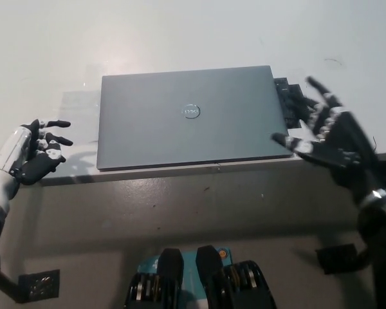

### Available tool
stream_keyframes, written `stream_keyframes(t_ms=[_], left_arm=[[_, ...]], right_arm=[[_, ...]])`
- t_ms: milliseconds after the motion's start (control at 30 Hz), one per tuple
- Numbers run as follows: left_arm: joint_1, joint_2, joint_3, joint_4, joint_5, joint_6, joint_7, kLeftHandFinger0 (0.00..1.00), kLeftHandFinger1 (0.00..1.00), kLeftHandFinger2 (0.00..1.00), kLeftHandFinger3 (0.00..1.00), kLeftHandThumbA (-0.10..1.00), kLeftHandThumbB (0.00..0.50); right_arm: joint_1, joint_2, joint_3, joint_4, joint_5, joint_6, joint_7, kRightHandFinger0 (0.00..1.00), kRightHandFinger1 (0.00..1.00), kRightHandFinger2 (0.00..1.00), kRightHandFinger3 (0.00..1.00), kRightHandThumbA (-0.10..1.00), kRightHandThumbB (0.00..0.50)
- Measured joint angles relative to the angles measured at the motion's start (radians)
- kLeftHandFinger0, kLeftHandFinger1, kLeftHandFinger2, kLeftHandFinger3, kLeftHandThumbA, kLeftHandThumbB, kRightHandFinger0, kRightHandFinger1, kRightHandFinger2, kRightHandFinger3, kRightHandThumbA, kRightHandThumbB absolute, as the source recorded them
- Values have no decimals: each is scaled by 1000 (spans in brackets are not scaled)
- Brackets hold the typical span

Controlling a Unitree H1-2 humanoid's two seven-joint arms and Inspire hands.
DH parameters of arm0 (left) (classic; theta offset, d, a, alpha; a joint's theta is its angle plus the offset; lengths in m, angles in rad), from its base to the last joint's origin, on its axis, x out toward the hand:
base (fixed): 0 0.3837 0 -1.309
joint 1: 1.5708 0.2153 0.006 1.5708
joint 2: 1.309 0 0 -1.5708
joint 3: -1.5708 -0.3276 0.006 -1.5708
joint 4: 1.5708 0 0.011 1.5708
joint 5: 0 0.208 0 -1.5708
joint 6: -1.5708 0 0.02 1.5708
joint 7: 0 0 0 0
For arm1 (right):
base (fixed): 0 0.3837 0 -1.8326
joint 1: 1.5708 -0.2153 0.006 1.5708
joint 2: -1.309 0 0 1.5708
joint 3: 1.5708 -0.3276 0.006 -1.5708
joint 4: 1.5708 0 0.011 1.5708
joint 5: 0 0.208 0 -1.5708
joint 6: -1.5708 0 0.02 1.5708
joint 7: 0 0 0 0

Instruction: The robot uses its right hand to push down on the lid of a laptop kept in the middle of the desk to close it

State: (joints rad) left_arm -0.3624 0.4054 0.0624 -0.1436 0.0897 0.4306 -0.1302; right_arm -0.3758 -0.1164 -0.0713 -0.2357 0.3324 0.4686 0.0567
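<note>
A grey laptop [186, 116] lies flat on the white desk [180, 38] with its lid down, logo facing up. My black right hand [328, 135] hovers just off the laptop's right edge, open with fingers spread, slightly blurred. It holds nothing and does not touch the lid. My white left hand [32, 154] hovers partly open near the desk's front-left edge, left of the laptop.
A small black object [289, 100] sits against the laptop's right side, partly behind my right hand. The desk's front edge [199, 168] runs just below the laptop; a grey floor lies below it.
</note>
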Motion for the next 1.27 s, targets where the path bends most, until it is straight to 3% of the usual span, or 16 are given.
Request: stream_keyframes(t_ms=[100, 233, 300, 333, 533, 567, 700, 1133, 1267], left_arm=[[1, 0, 1, 2, 0, 0, 0, 325, 394, 529, 690, -79, 3], [8, 0, 2, 3, 0, 0, 0, 328, 393, 523, 675, -99, 4], [11, 0, 4, 3, 0, 0, 0, 341, 399, 523, 674, -100, 7], [12, 0, 6, 3, 0, 0, 0, 340, 398, 523, 675, -100, 5], [16, 0, 11, 3, 0, -3, 0, 350, 409, 542, 686, -100, 5], [17, 0, 11, 3, 0, -4, 0, 351, 411, 541, 685, -100, 6], [19, 0, 11, 3, 0, -9, 1, 338, 401, 525, 669, -94, 8], [24, -1, 12, 5, -1, -13, 1, 330, 394, 523, 663, -90, 18], [24, -4, 13, 5, -1, -13, 1, 323, 392, 522, 664, -100, 15]], right_arm=[[55, -47, -7, -71, 56, 2, -33, 1000, 925, 898, 1000, 1000, 303], [135, -103, -42, -145, 130, 5, -67, 986, 904, 890, 1000, 1000, 321], [183, -115, -89, -177, 172, 7, -87, 989, 893, 870, 1000, 1000, 314], [206, -116, -119, -188, 188, 7, -96, 992, 890, 868, 1000, 1000, 279], [317, -89, -226, -165, 207, -1, -121, 1000, 919, 882, 1000, 1000, 268], [327, -81, -230, -150, 201, -7, -121, 1000, 921, 893, 1000, 1000, 257], [356, -56, -229, -71, 179, -36, -119, 1000, 907, 883, 1000, 1000, 292], [352, -27, -229, 13, 136, -103, -117, 973, 902, 863, 1000, 1000, 247], [350, -27, -229, 23, 125, -111, -117, 975, 903, 862, 1000, 1000, 264]])
